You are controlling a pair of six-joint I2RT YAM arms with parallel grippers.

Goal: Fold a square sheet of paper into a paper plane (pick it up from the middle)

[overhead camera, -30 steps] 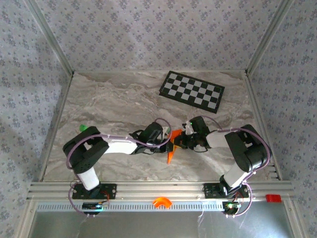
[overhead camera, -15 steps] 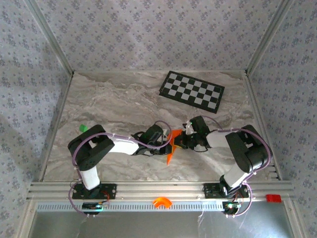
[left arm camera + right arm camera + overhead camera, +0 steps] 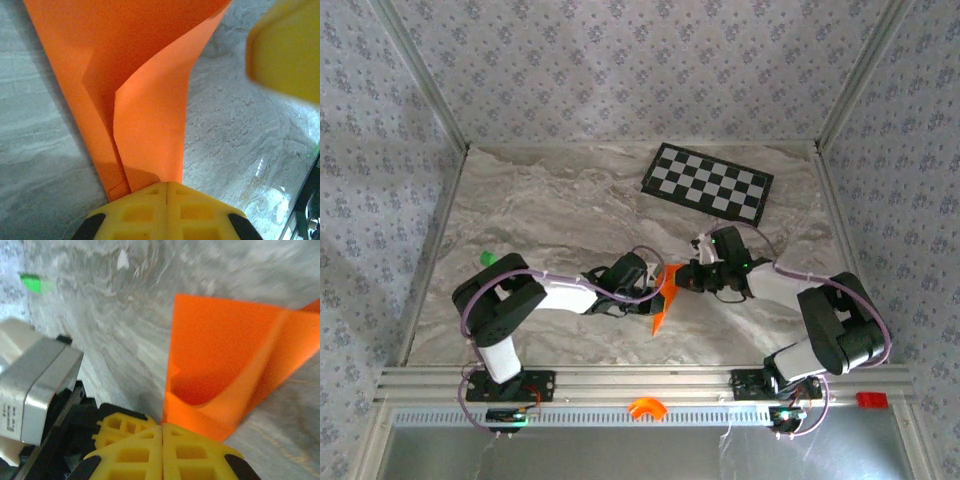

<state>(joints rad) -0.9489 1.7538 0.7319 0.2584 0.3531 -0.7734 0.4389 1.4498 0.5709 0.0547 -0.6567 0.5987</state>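
The left gripper (image 3: 167, 186) has its yellow pads pressed together with no gap, pinching the narrow lower end of the orange sheet (image 3: 150, 100), whose layers run straight into the seam between the pads. The right gripper (image 3: 162, 427) is likewise closed tight on an edge of the same sheet, where a curled flap rises from its pads. Seen from above, the two grippers face each other near the middle of the desk (image 3: 550, 210), toward its near edge, with the sheet between them, creased into a long, pointed shape that tapers toward the arms. The paper looks thin and very light. It should bend and spring open wherever it is not pinned, and a sideways pull would likely tear or crumple it. Holds are best taken on a crease or a doubled edge, where the layers stiffen one another. Its smooth face may slide on the marbled surface. Well apart from the sheet are a checkerboard (image 3: 708, 182) at the far side and a small green piece (image 3: 488, 257) by the left arm.
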